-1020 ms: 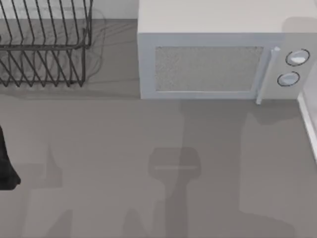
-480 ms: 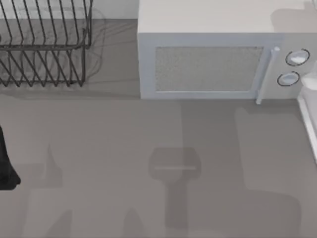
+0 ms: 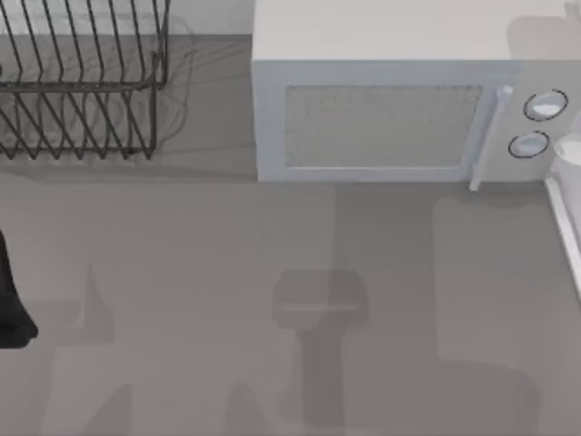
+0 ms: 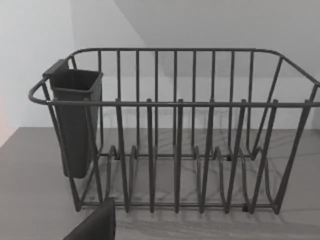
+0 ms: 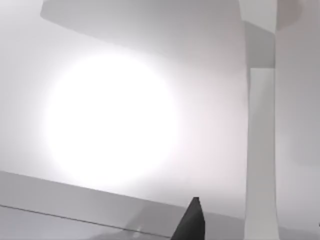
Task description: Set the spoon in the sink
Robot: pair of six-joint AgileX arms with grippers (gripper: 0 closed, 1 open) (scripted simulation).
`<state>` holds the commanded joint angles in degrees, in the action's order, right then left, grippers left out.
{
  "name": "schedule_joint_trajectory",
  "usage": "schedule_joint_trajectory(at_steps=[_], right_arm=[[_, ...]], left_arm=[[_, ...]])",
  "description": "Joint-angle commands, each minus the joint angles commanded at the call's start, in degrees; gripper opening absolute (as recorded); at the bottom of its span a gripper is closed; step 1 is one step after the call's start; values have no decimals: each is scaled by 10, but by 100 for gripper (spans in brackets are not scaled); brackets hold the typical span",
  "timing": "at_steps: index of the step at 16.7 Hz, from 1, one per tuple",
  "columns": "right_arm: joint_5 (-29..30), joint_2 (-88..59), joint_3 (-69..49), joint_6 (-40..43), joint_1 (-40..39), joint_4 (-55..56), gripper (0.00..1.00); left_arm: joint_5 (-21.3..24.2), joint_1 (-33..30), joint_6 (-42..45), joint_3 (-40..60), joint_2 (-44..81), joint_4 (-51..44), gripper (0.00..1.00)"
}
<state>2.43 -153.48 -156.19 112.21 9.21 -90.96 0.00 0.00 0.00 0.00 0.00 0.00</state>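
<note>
The left arm [image 3: 11, 300] sat at the table's [image 3: 182, 272] left edge, and from its wrist the left pincer [image 4: 95, 225] was a dark tip low in the picture. Whether it was open, closed or gripping anything I could not tell. Straight ahead of it, a little way off, stood the wire dish rack [image 4: 175, 150] with a dark utensil cup [image 4: 75, 120] hung on one end.

The right pincer [image 5: 192, 222] was off toward the table's right side, facing a bright pale surface with a white upright post [image 5: 261, 150] just beyond it. Its state I could not tell either.

Where the spoon lay I could not tell — so neither its long axis nor its direction from either pincer could be read. The pale rim [image 3: 565, 227] at the table's right edge, past the microwave [image 3: 381, 118], looked to me like the sink. If so, the right pincer was much the nearer to it, and the left was well apart.
</note>
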Motion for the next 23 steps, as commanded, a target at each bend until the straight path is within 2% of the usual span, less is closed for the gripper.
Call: schedule_joint_trajectory(at_steps=[5,11,23], right_arm=[[-2,34,134,4,-5,85,0],[-3,38,152,6,-5,100,0],[-3,38,152,6,-5,100,90]], left_arm=[[0,0,0,0,0,0,100],[0,0,0,0,0,0,100],[0,0,0,0,0,0,100]])
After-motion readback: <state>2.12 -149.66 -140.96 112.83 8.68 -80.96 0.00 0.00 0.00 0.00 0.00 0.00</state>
